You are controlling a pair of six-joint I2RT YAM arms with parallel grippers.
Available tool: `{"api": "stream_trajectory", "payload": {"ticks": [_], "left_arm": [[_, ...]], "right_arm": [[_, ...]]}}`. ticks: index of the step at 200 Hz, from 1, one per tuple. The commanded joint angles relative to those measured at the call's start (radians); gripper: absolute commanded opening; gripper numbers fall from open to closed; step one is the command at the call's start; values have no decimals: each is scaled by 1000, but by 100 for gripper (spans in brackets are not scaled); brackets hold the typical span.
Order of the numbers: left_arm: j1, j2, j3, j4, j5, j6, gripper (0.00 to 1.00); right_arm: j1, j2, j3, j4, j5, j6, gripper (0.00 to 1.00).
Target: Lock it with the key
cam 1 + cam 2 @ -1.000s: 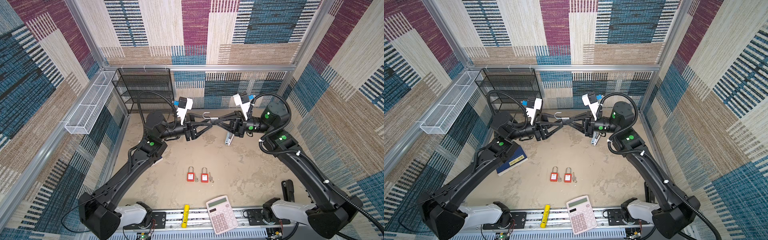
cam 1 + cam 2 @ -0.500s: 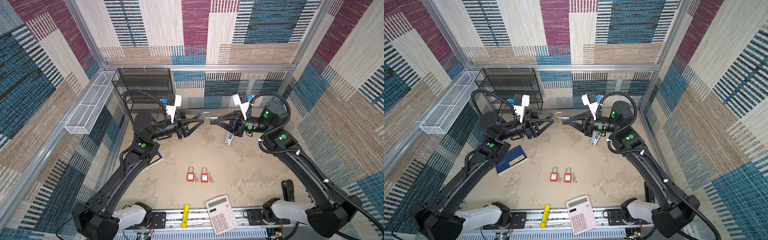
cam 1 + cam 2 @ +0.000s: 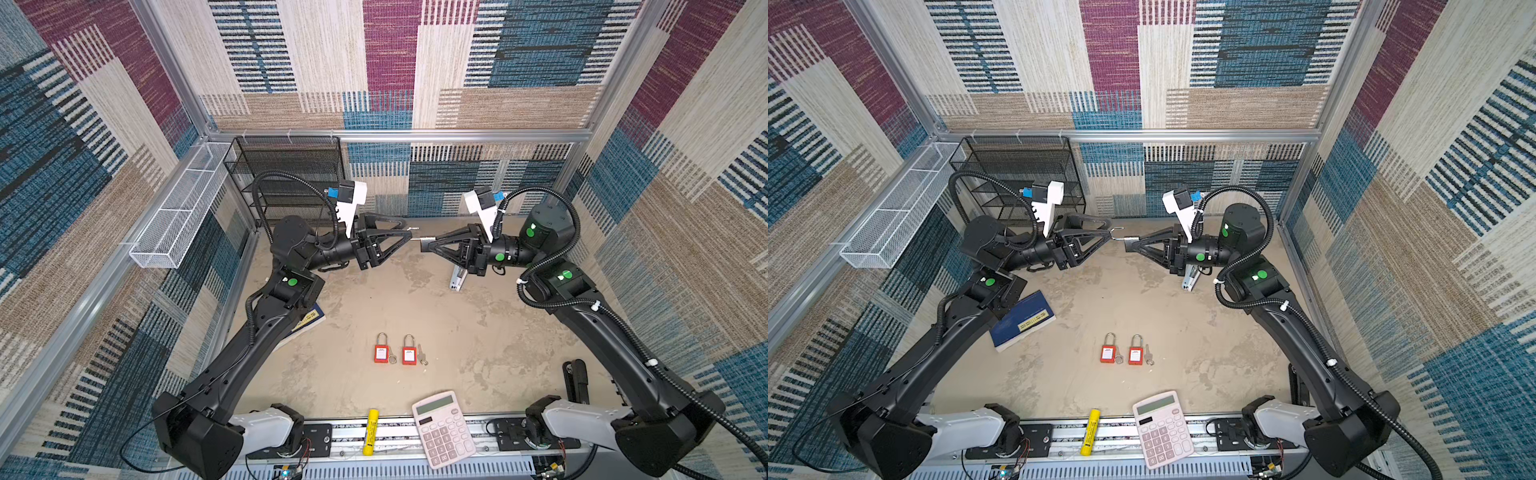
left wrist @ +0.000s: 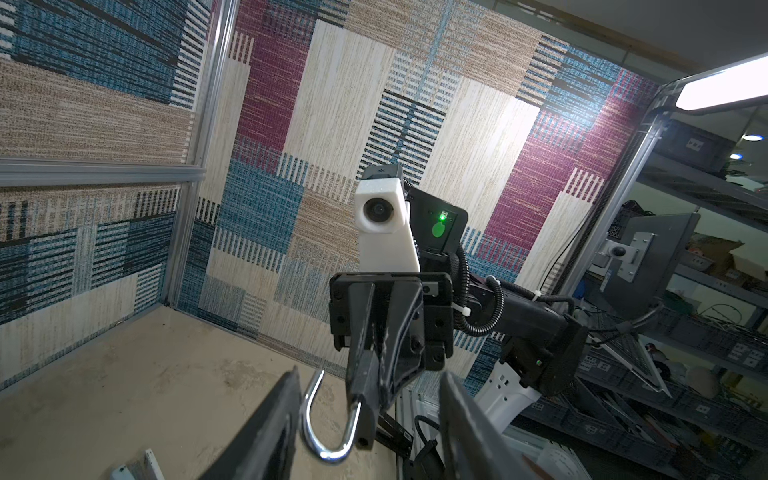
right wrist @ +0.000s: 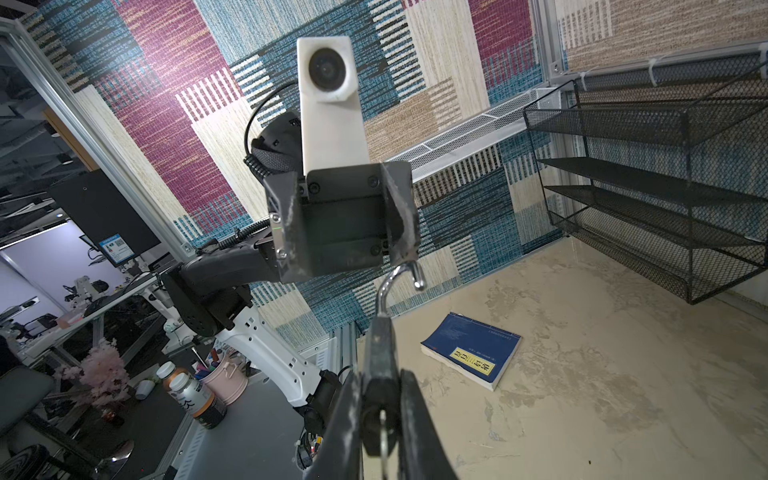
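My right gripper [image 3: 428,245] [image 5: 380,374] is shut on a dark-looking padlock body [image 5: 380,353], held high over the back of the table. Its silver shackle [image 4: 328,415] [image 3: 1119,229] stands open, pointing at my left gripper [image 3: 409,232] [image 4: 370,374]. A thin metal key [image 5: 384,440] sits in the body's other end. The left gripper is open, one finger [image 4: 270,428] on each side of the lock and the shackle's free end close to that finger. Two red padlocks [image 3: 381,353] [image 3: 409,355] lie mid-table, a key [image 3: 422,357] beside each.
A calculator [image 3: 442,428] and a yellow marker [image 3: 370,432] lie at the front edge. A blue book [image 3: 1022,320] lies under the left arm. At the back left stand a black mesh shelf [image 3: 286,178] and a white wire basket [image 3: 178,208]. A small white object [image 3: 457,280] lies below the right gripper.
The left gripper has drawn back to the left and risen a little, from overlapping the right gripper to facing its tip. The right gripper and the lock have stayed put.
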Motion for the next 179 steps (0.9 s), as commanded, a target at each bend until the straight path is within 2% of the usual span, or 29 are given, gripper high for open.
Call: {"api": "stream_trajectory", "payload": {"ticks": [1, 116, 139, 179], "left_arm": [[-3, 4, 3, 41, 11, -24, 55], [-5, 0, -24, 5, 27, -9, 54], [-4, -14, -30, -31, 7, 30, 54], [-2, 11, 56, -34, 21, 21, 54]], "right_arm": [[0, 4, 14, 28, -20, -10, 0], [-3, 35, 63, 30, 4, -21, 0], [-3, 42, 71, 33, -9, -16, 0], [-3, 30, 43, 41, -13, -9, 0]]}}
